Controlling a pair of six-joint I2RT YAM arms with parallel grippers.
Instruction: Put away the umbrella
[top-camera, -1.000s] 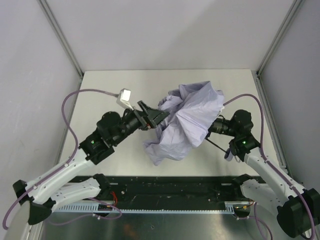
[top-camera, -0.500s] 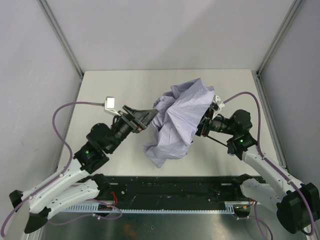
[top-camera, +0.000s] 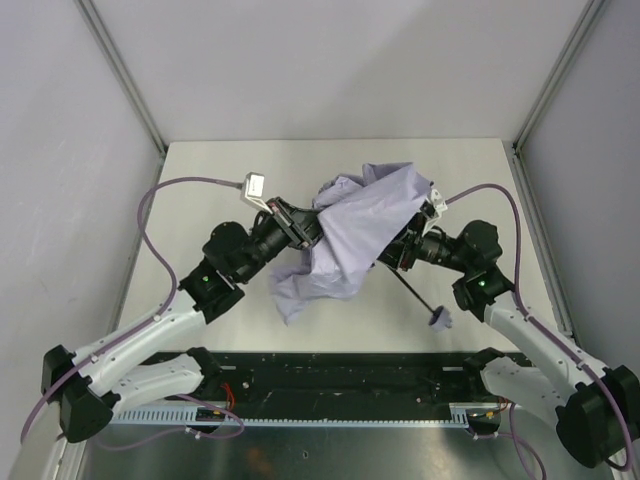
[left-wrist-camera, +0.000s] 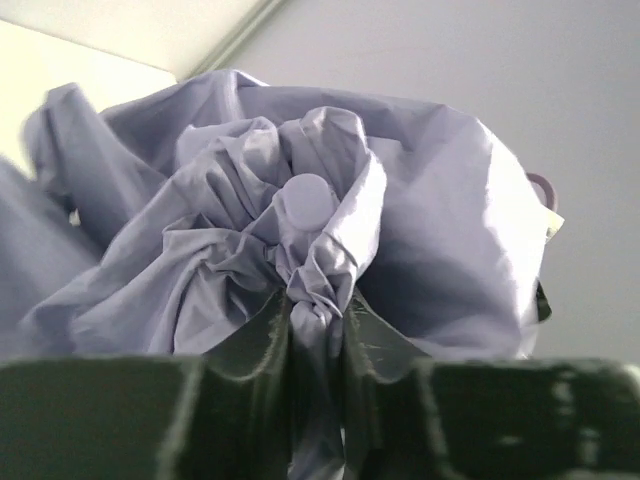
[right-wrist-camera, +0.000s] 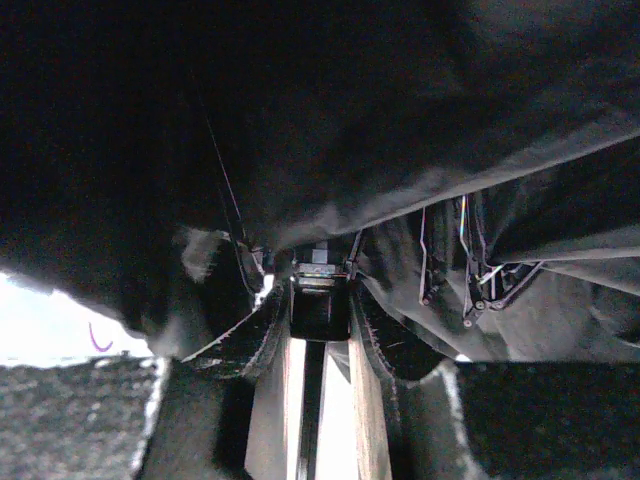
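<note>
Your left gripper (left-wrist-camera: 315, 315) pinches the crinkled lavender-grey fabric umbrella (top-camera: 360, 235) canopy; your right gripper (right-wrist-camera: 318, 300) clamps its thin black shaft (top-camera: 412, 292).

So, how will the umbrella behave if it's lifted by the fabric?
The umbrella fabric is probably floppy: it sags crumpled and bunches between the left fingers. The shaft looks straight and stiff, so the handle end may swing.
</note>
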